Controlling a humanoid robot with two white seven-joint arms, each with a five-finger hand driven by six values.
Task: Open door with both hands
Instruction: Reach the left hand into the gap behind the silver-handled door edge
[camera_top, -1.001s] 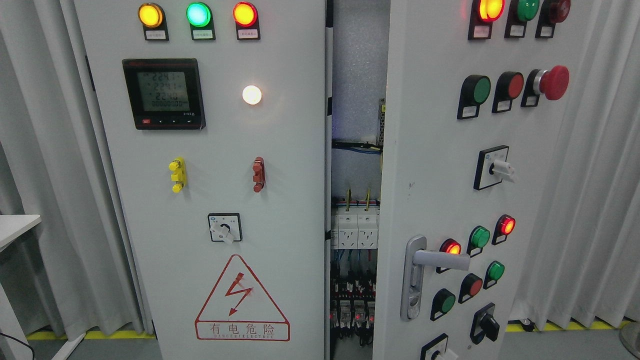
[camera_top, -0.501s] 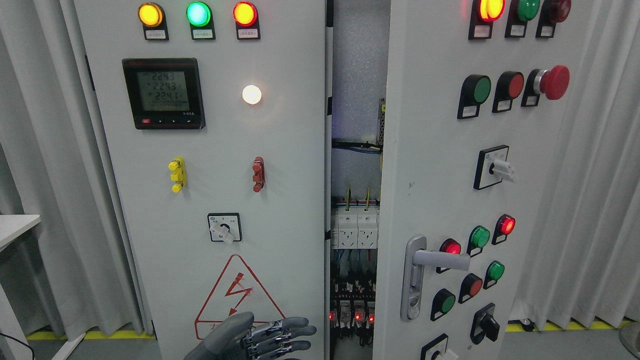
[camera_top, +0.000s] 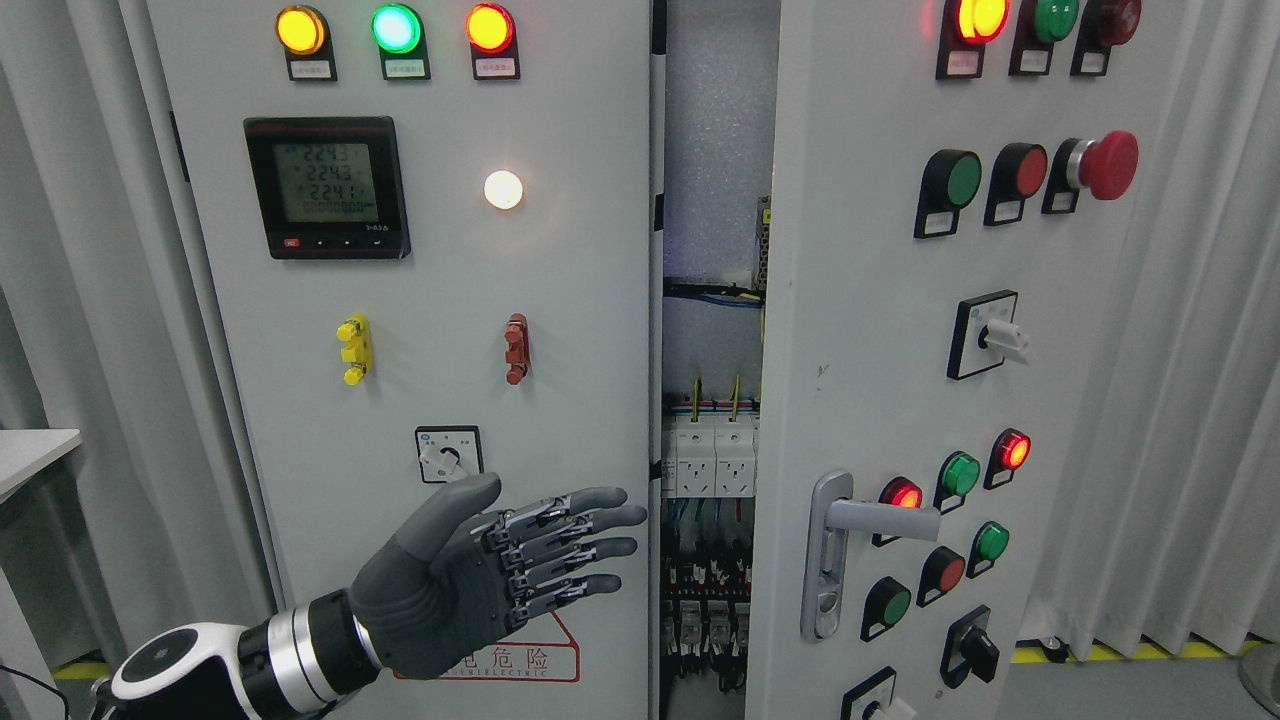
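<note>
Grey left hand (camera_top: 480, 590), silver wrist, white forearm

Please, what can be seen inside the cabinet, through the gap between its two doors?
Through the gap: a grey back panel, dark cables, white power sockets and small red-lit parts below. The left door and right door cover the rest.

The left hand (camera_top: 500, 575) (fingers extended, holding nothing) hovers before the left door (camera_top: 420, 300), near its right edge.
</note>
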